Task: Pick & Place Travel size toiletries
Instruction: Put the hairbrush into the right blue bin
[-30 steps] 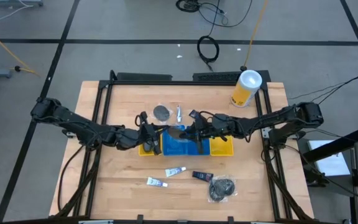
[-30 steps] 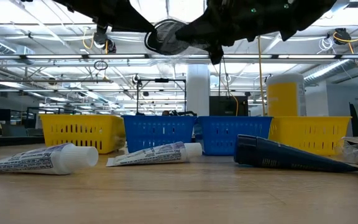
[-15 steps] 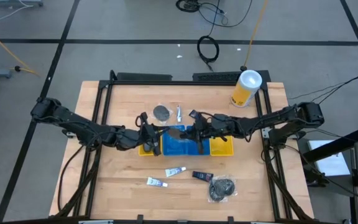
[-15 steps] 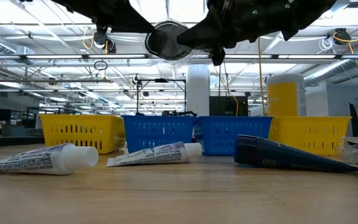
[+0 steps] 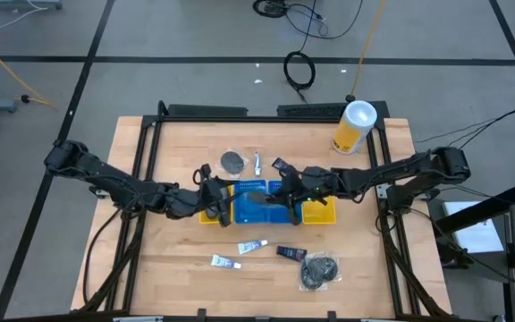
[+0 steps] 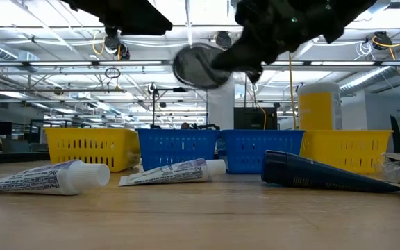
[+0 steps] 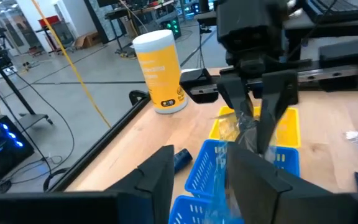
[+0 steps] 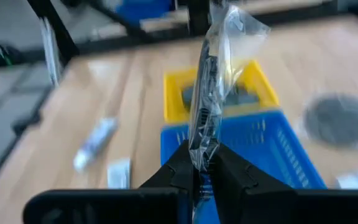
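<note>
Left gripper [image 5: 219,194] at centre-left of the high view, over the yellow bin [image 5: 207,213]; jaws spread and empty in the left wrist view, probably waiting clear of the drop zone.

Blue bin [image 5: 259,212] at frame centre, flanked by yellow compartments, likely the receptacle.

Right gripper [image 5: 280,190] just right of centre, above the blue bin; jaws pinching the edge of a clear-wrapped dark bundle [image 8: 213,81], hanging free in the right wrist view and showing as a round grey disc [image 6: 198,67] at upper centre of the low view. Edge grip probably chosen because the wrapper is thin and slack; held high, apparently to clear the bin walls before lowering.

Remaining toiletries on the table: white tube [image 5: 224,261] at lower centre-left, second white tube [image 5: 252,246] just right of it, dark navy packet [image 5: 291,253] beside that, wrapped bundle [image 5: 319,271] at lower right; another round bundle [image 5: 232,161] above the bins.

Yellow canister [image 5: 355,127] at upper right, well apart.
</note>
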